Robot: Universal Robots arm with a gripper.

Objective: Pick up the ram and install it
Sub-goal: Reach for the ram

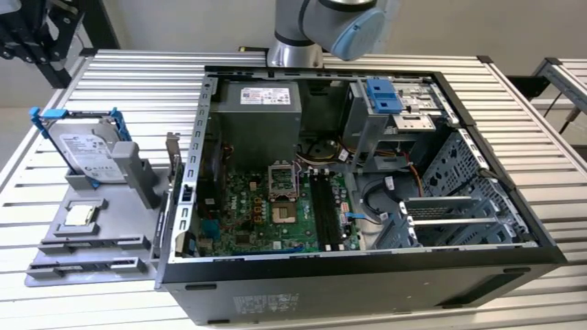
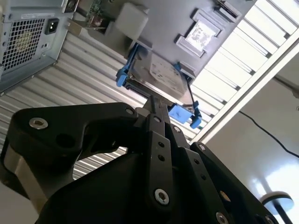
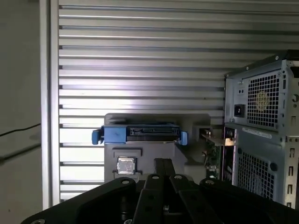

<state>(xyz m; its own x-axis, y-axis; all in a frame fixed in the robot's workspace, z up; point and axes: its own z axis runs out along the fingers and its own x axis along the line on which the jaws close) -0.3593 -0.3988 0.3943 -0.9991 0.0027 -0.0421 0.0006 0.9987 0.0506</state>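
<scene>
Where the wrist cameras look along their own mount, we meet first the black gripper [image 2: 153, 103]. Its fingers [image 3: 161, 167] are pressed together with nothing between them, and it hangs in the air well apart from every part. Beyond the fingertips, in both wrist views, the hard drive [image 2: 156, 74] stands on edge in its blue frame on the grey tray [image 2: 163, 28]. Near it on the same tray lies the small square silver chip [image 2: 200, 33]. The tray rests on the slatted metal table [image 3: 140, 56], just beside the rear wall of the computer case [image 3: 261, 140].

Reading the exterior view as a clock face, we find the case's dark side wall nearest us at six o'clock. The case lies open with its interior facing up, and the tray sits at its nine o'clock side. Inside, the green motherboard [image 1: 266, 220] covers the floor near the centre. The ram [image 1: 320, 206] appears as a slim dark strip among the long black slots, at three o'clock of the processor socket [image 1: 282, 182]. Whether it is fully seated we cannot tell. Farther back, the grey power supply [image 1: 261, 113] occupies the eleven o'clock corner and a blue drive latch [image 1: 383, 95] lies at one o'clock. The arm [image 1: 321, 27] rises at twelve, behind the case.
</scene>
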